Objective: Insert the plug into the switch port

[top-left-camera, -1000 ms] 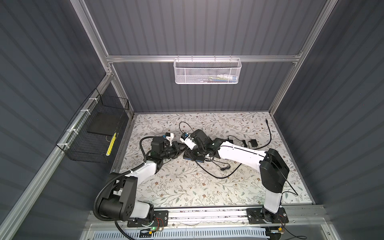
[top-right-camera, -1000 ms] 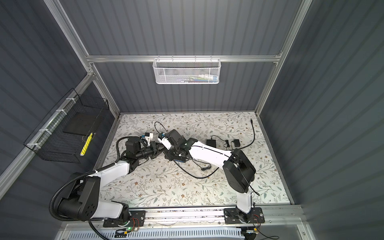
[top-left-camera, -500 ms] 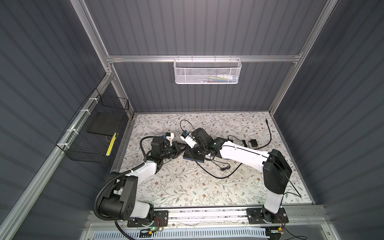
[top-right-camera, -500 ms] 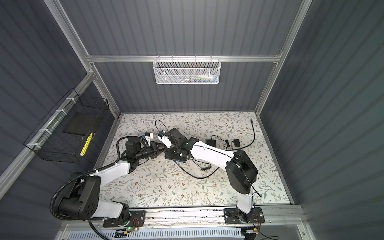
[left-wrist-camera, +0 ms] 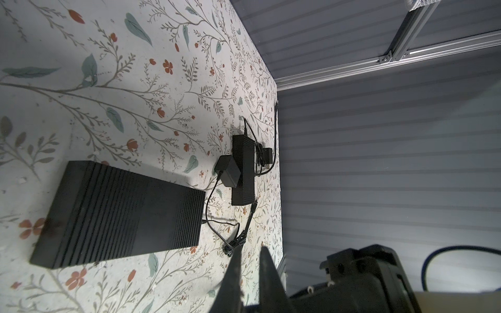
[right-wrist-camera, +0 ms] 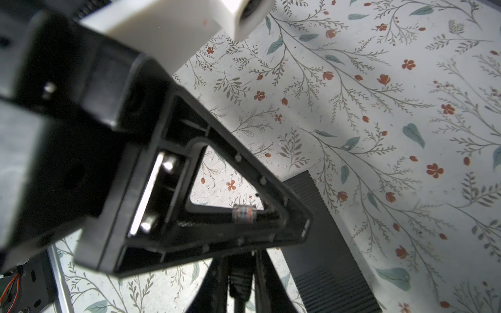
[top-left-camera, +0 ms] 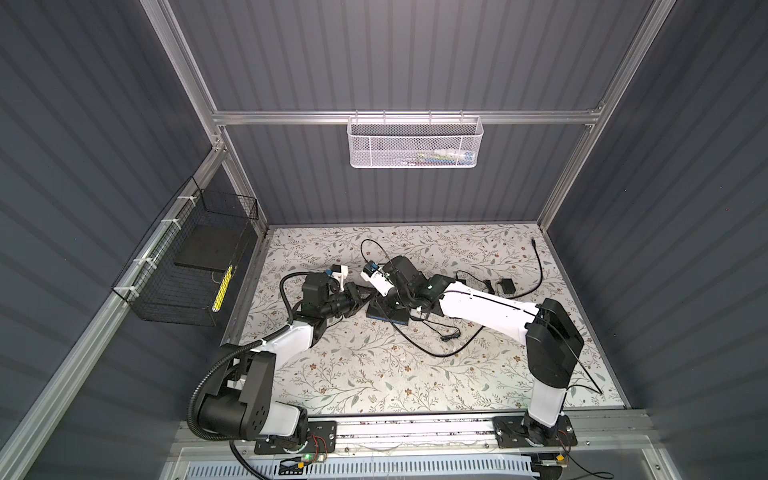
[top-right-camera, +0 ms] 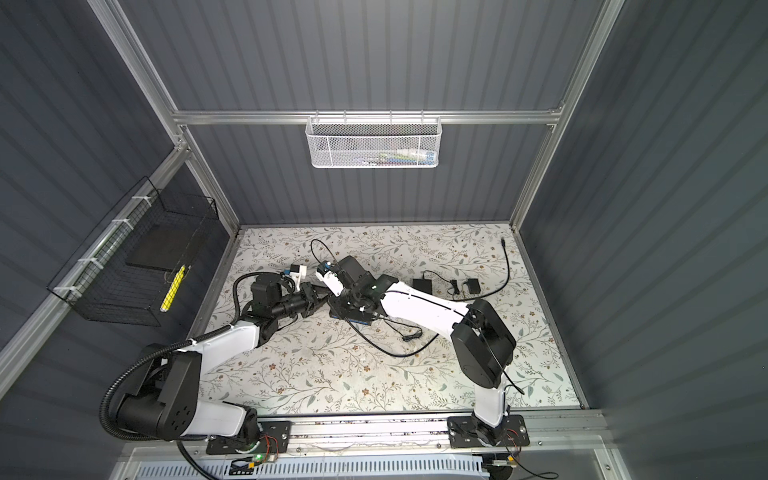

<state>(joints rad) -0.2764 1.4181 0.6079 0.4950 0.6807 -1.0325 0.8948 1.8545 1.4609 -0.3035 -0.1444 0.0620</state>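
**A:** Top views first; where are the left fingers (top-left-camera: 360,293)?

**B:** Well above the surface (top-left-camera: 374,374), over the switch (top-left-camera: 384,313); the right fingers (top-left-camera: 386,299) sit tip to tip with them; I cannot tell their gaps here.

**A:** Left wrist?

**B:** Left fingers (left-wrist-camera: 267,273) narrow, the plug's clear tip between them; switch (left-wrist-camera: 116,214) flat, a power brick (left-wrist-camera: 243,168) beyond.

**A:** Right wrist?

**B:** Right fingers (right-wrist-camera: 268,290) clamp the plug (right-wrist-camera: 244,214) by its black boot; its clear tip shows through a left finger's open frame, well above the switch (right-wrist-camera: 325,257); it touches no port.
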